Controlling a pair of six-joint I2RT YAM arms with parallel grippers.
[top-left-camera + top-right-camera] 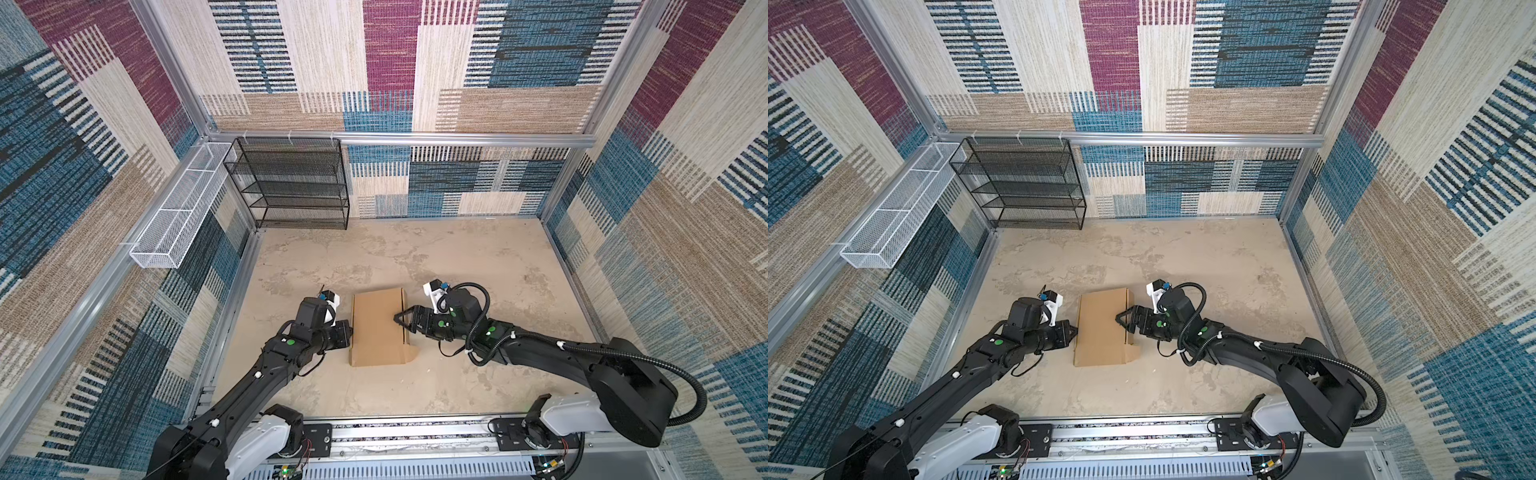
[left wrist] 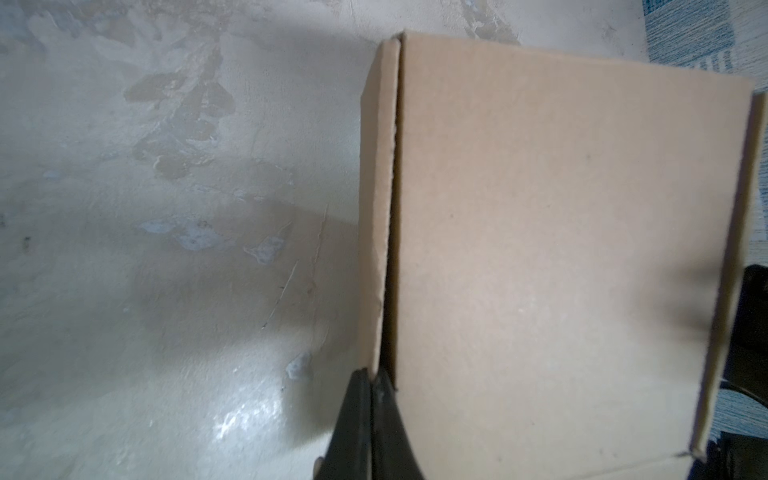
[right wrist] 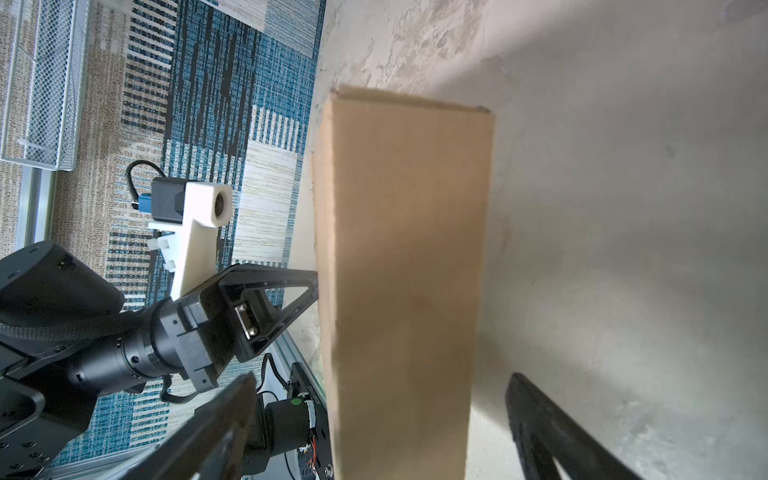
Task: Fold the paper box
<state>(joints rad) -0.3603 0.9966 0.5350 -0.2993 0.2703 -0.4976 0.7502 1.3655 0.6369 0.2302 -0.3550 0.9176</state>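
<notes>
The paper box (image 1: pixel 376 332) (image 1: pixel 1100 332) is a shallow brown cardboard box lying at the middle of the table in both top views, with a small flap (image 1: pixel 409 355) sticking out at its near right corner. My left gripper (image 1: pixel 350 332) (image 2: pixel 374 374) is at the box's left edge, shut on the thin side wall (image 2: pixel 374 208). The closed top panel (image 2: pixel 561 249) lies beside that wall. My right gripper (image 1: pixel 401 320) (image 3: pixel 382 378) is open at the box's right side. Its two fingers (image 3: pixel 224 415) stand wide apart on either side of a cardboard panel (image 3: pixel 403 270) without touching it.
A black mesh shelf (image 1: pixel 291 183) stands at the back left. A white mesh basket (image 1: pixel 178 208) hangs on the left wall. Patterned walls enclose the table on three sides. The arms' mounting rail (image 1: pixel 415 432) runs along the front edge.
</notes>
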